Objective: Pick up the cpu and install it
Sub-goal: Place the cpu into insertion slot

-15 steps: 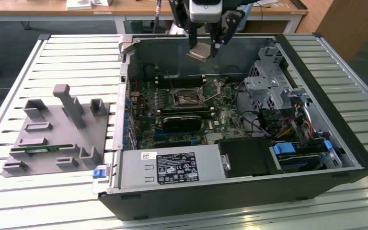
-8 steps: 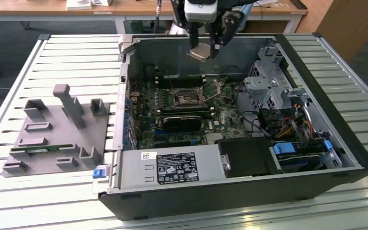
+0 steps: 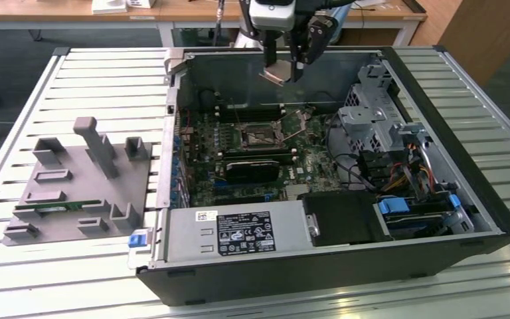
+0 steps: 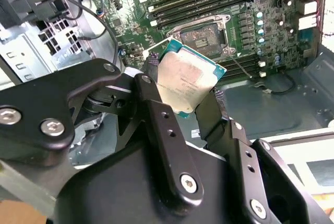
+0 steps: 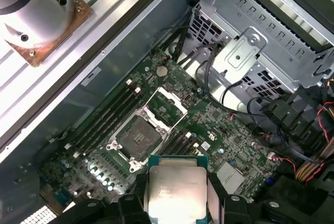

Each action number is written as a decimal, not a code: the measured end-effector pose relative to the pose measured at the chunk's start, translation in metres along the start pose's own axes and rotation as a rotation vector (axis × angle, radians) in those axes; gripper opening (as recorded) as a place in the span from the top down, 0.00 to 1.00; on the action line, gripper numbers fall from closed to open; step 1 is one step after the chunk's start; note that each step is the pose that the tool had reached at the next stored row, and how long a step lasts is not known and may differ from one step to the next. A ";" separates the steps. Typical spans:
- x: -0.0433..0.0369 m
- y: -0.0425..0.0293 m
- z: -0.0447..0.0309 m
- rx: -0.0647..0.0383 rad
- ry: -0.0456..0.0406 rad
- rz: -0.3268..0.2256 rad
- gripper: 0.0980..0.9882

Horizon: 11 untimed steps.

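Observation:
The cpu (image 4: pixel 188 80) is a flat square chip with a silver-grey top and a green rim, and my gripper (image 4: pixel 182 87) is shut on it, black fingers (image 4: pixel 154 101) pressing on two opposite edges. In the exterior view the gripper (image 3: pixel 286 66) hangs over the back part of the open computer case (image 3: pixel 326 279), well above the motherboard. The first wrist view shows the cpu (image 5: pixel 175 187) held above the board, with the open cpu socket (image 5: pixel 138 138) a short way off from it. That socket (image 3: pixel 259 136) sits in the middle of the green board, its metal frame lifted.
A grey plastic tray (image 3: pixel 78 193) with upright posts lies at the exterior view's left, a green memory stick (image 3: pixel 51 207) on it. Inside the case are a metal drive cage (image 3: pixel 370 113), bundled cables (image 3: pixel 406 179), memory slots (image 4: pixel 203 2) and a power supply (image 3: pixel 237 232).

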State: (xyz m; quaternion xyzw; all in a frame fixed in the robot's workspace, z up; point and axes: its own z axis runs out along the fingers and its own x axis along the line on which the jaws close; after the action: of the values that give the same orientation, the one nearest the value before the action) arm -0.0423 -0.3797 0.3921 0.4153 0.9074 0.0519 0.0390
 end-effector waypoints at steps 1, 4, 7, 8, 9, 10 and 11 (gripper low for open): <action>0.0000 0.0000 0.0000 0.000 -0.0011 0.009 0.51; 0.0001 0.0000 0.0000 0.001 -0.0043 0.034 0.51; 0.0001 0.0001 0.0000 0.002 -0.0072 0.057 0.51; 0.0001 0.0001 0.0000 0.002 -0.0082 0.065 0.51; 0.0001 0.0001 0.0000 0.002 -0.0092 0.073 0.51; 0.0001 0.0001 0.0000 0.002 -0.0102 0.081 0.51; 0.0002 0.0001 0.0000 0.002 -0.0112 0.088 0.51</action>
State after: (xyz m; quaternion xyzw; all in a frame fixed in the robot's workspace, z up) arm -0.0423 -0.3795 0.3921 0.4552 0.8880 0.0501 0.0413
